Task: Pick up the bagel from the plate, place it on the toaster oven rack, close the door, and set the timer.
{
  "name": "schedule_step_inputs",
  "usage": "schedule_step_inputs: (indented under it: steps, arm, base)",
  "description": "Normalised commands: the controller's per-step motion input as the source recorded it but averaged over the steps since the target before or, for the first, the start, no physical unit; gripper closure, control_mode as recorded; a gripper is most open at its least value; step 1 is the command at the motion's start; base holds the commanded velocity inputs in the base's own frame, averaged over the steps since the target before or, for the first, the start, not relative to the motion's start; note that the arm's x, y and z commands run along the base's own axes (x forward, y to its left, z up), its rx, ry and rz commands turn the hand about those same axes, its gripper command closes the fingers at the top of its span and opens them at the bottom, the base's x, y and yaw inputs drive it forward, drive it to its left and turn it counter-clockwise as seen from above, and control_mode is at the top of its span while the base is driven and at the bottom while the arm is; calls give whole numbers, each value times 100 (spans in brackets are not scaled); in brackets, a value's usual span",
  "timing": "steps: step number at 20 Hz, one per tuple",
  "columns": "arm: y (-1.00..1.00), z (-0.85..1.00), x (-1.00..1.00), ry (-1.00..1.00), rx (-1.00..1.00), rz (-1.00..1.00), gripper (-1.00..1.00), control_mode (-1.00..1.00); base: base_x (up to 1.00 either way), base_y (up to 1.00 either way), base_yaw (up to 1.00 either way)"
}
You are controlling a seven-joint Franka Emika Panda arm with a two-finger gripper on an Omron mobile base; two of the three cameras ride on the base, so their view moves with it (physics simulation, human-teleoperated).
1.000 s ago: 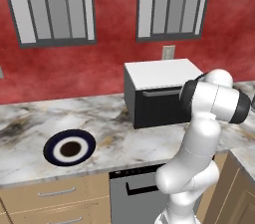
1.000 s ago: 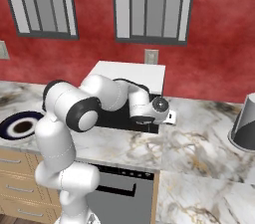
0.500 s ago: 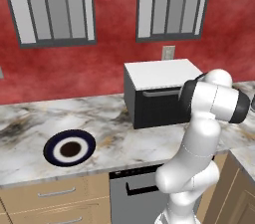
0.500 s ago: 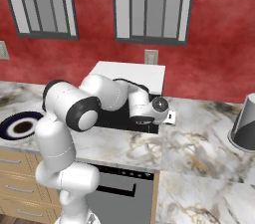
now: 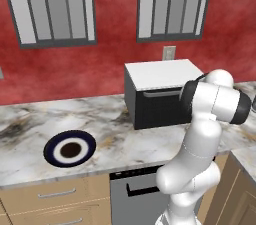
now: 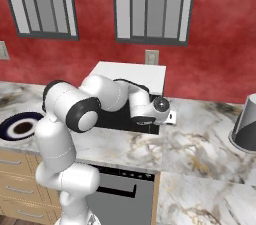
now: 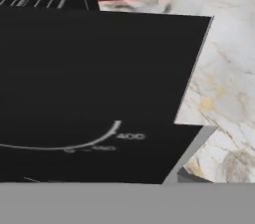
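Note:
The toaster oven (image 5: pixel 159 90) stands at the back of the counter, black with a white top. Its door (image 5: pixel 157 106) is up against the front, with the grey bar handle (image 5: pixel 161 93) near the top. The bagel is hidden, but the rack's wires show in the hand view. On the left, the navy-rimmed plate (image 5: pixel 69 149) carries just its flat brown mark. My gripper (image 6: pixel 169 117) is at the oven's right front, close to the black control panel (image 7: pixel 99 93), which bears a grey dial arc and "400". I cannot tell how the jaws stand.
My white arm (image 5: pixel 205 129) covers the oven's right side in the left base view. A grey and black rounded vessel (image 6: pixel 246 124) sits on the marble counter (image 6: pixel 200 139) far right. A wall outlet (image 5: pixel 169 53) is behind the oven, with drawers and a dishwasher front below.

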Motion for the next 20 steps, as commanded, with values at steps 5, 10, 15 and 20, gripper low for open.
schedule_step_inputs:
  steps: [5, 10, 15, 20]
  arm:
    - [0, 85, -17, -4, 9, 14, 100, -100]
    - [0, 100, -4, -1, 9, 9, 100, -100]
    - [0, 100, -4, 0, 16, 7, 100, -100]
    - [-6, 100, 1, 5, 20, 11, 100, -100]
  base:
    - [0, 0, 0]
    - [0, 0, 0]
    - [0, 0, 0]
    - [0, 0, 0]
